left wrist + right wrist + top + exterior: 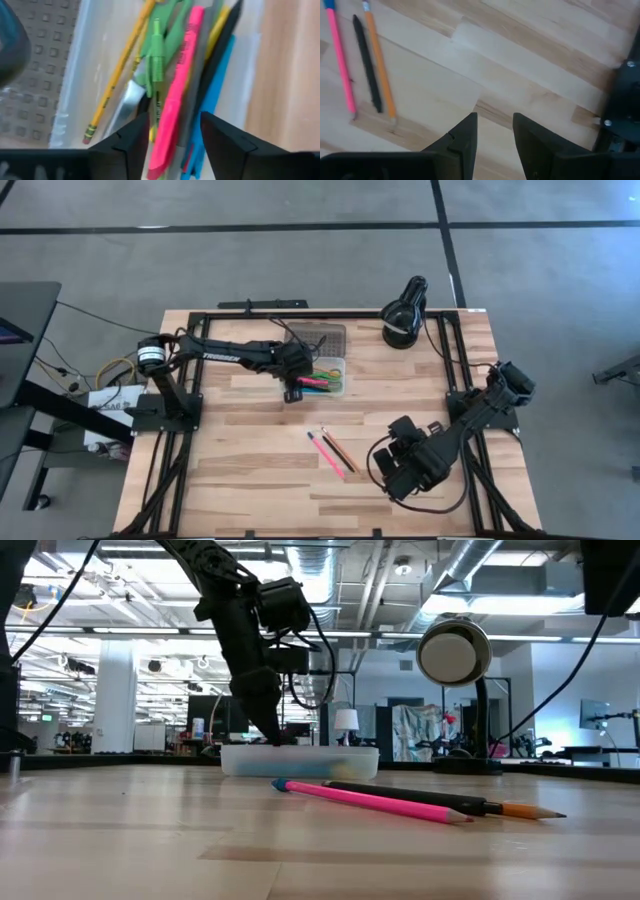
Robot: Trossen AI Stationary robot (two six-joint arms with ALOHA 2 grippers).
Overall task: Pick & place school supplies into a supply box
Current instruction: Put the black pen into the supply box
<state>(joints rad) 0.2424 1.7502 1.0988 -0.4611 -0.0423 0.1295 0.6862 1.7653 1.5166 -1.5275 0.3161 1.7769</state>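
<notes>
The supply box, a clear tray (328,372) with its grey dotted lid (318,338) beside it, holds several supplies: a yellow pencil (117,75), green pieces (157,55), a pink marker (180,95), a black pen (222,50) and a blue one (215,95). My left gripper (175,135) hangs open over the tray's near end, pointing down, its fingers on either side of the pink marker without touching it. A pink pencil (340,60), a black pen (367,65) and an orange pencil (379,65) lie side by side on the table. My right gripper (495,125) hovers open to their right.
A black round desk lamp (405,312) stands at the far right, behind the box. Black frame rails run along the table's edges (300,315). Bare wood lies between the three loose supplies and the tray (300,760).
</notes>
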